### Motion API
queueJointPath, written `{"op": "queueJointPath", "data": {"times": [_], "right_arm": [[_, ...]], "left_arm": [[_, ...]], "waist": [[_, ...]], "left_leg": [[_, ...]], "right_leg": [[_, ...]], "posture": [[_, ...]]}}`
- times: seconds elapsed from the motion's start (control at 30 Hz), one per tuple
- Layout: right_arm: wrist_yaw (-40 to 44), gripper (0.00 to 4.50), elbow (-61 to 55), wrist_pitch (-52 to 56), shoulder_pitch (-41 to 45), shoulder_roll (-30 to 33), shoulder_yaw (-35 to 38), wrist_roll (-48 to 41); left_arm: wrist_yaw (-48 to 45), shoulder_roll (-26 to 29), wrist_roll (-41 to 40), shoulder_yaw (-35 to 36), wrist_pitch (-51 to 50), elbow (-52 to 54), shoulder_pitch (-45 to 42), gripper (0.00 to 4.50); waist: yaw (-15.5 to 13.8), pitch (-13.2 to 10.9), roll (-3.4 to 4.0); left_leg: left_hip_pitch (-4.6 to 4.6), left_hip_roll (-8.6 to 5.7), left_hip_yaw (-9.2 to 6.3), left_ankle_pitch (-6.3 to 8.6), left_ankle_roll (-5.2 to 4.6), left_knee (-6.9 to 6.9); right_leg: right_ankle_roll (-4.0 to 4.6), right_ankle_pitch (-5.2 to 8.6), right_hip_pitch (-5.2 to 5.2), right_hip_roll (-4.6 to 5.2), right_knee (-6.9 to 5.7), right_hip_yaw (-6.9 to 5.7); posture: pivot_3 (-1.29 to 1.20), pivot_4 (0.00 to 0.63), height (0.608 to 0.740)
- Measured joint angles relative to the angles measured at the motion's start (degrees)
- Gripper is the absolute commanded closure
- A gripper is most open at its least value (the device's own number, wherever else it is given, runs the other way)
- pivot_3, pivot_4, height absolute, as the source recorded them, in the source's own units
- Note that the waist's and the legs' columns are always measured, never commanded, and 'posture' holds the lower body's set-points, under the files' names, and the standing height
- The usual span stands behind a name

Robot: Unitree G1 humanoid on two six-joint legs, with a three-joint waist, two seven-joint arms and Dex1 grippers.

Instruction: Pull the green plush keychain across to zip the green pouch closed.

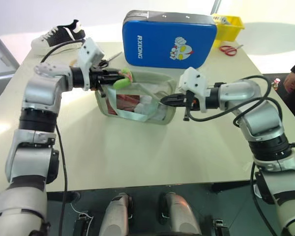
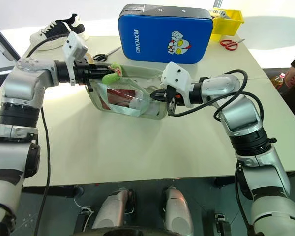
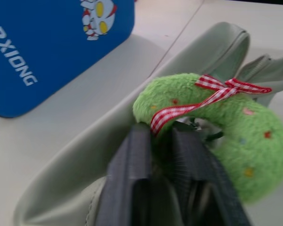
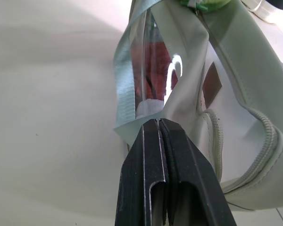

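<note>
One green plush keychain [image 3: 236, 141]; one green pouch [image 1: 137, 101].

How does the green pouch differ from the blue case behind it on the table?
The green pouch is pale sage fabric with a clear front window; the blue case is bright blue with white lettering and a cartoon figure. The pouch looks smaller and sagging, the case larger and firm. Both have rounded corners and stand on the table.

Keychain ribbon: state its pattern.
Red-and-white gingham ribbon on the green plush keychain; clearest in left wrist view.
</note>
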State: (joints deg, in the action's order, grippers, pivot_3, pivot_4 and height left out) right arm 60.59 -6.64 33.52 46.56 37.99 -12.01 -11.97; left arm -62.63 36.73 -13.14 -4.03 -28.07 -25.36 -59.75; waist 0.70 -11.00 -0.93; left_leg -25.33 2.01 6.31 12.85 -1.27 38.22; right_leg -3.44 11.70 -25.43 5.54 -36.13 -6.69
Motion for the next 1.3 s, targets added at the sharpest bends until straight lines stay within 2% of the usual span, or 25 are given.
{"op": "queueJointPath", "data": {"times": [0.1,0.13,0.23,0.37,0.47,0.53,0.67,0.8,0.9,0.93,1.3], "right_arm": [[-0.2,4.50,0.0,0.3,-0.1,0.0,0.0,0.0],[-0.3,4.50,0.0,0.3,-0.1,0.0,0.0,0.0],[-0.5,4.50,0.0,0.3,-0.1,-0.1,0.0,-0.1],[-0.5,4.50,0.0,-0.1,-0.1,-0.2,0.0,-0.1],[-0.5,4.50,0.2,-0.1,0.0,-0.2,0.0,0.0],[-0.5,4.50,0.4,-0.1,0.0,-0.1,0.0,0.0],[-0.4,4.50,0.7,-0.1,0.0,-0.2,-0.1,0.1],[-0.4,4.50,0.7,-0.1,0.1,-0.2,-0.2,0.0],[-0.4,4.50,0.8,-0.1,0.5,-0.3,-0.2,0.1],[-0.4,4.50,0.8,-0.1,0.5,-0.3,-0.2,0.1],[-0.4,4.50,1.5,-0.1,1.1,-0.4,-0.7,0.1]], "left_arm": [[0.3,0.9,0.2,0.4,0.2,-0.6,-1.6,1.03],[0.4,1.1,0.2,0.5,0.3,-0.9,-2.1,0.65],[-1.1,3.3,0.1,0.5,0.2,-1.7,-3.9,0.65],[-6.1,10.2,0.1,1.2,1.1,-1.2,-4.7,0.65],[-10.3,14.7,-0.1,1.5,1.2,3.6,0.8,0.65],[-11.0,14.8,-0.1,1.4,1.3,6.4,5.6,0.65],[-6.0,9.7,1.2,0.7,2.6,6.5,9.0,0.65],[-3.1,7.9,1.5,0.7,3.9,6.4,9.6,2.55],[-1.6,7.6,1.4,1.0,3.9,6.1,9.6,4.21],[-1.6,7.5,1.3,1.0,4.0,6.0,9.6,4.46],[-2.2,7.7,1.1,1.0,3.2,7.0,9.7,4.46]], "waist": [[-0.1,0.0,0.00],[-0.1,0.0,0.00],[-0.1,0.0,0.00],[0.2,0.0,0.02],[0.1,0.0,0.04],[-0.3,0.0,0.04],[-1.3,0.0,0.01],[-1.2,0.0,0.01],[-1.2,0.0,0.01],[-1.2,0.0,0.01],[-1.2,0.0,0.01]], "left_leg": [[-0.01,-0.01,-0.02,0.01,-0.01,0.00],[-0.01,-0.01,-0.02,0.01,-0.01,0.00],[-0.02,0.00,-0.02,0.01,-0.01,-0.01],[-0.01,0.01,0.00,0.02,-0.01,-0.06],[0.00,0.01,0.00,0.02,-0.01,-0.07],[-0.02,0.00,-0.04,0.03,0.00,-0.05],[-0.09,-0.02,-0.07,0.01,-0.03,0.02],[-0.09,-0.03,-0.05,0.02,-0.05,0.00],[-0.08,-0.01,-0.04,0.02,-0.05,-0.01],[-0.08,-0.01,-0.04,0.02,-0.05,-0.01],[-0.08,-0.01,-0.03,0.02,-0.05,-0.01]], "right_leg": [[0.00,0.00,0.00,0.02,0.02,-0.01],[0.00,0.00,0.00,0.02,0.03,-0.01],[0.00,0.01,-0.01,0.01,0.03,-0.01],[0.01,0.01,-0.05,0.01,0.03,-0.01],[0.08,0.05,-0.04,0.04,0.07,0.00],[0.19,0.11,-0.01,0.05,0.10,-0.02],[0.23,0.11,-0.01,0.07,0.14,-0.02],[0.18,0.08,-0.03,0.07,0.11,-0.02],[0.03,0.00,-0.04,0.04,0.10,-0.03],[0.03,0.00,-0.03,0.04,0.10,-0.03],[0.03,0.01,-0.04,0.04,0.11,-0.03]], "posture": [[0.00,0.150,0.740],[0.00,0.150,0.740],[0.00,0.150,0.740],[0.00,0.150,0.740],[0.00,0.150,0.740],[0.00,0.150,0.740],[0.00,0.150,0.740],[0.00,0.150,0.740],[0.00,0.150,0.740],[0.00,0.150,0.740],[0.00,0.150,0.740]]}}
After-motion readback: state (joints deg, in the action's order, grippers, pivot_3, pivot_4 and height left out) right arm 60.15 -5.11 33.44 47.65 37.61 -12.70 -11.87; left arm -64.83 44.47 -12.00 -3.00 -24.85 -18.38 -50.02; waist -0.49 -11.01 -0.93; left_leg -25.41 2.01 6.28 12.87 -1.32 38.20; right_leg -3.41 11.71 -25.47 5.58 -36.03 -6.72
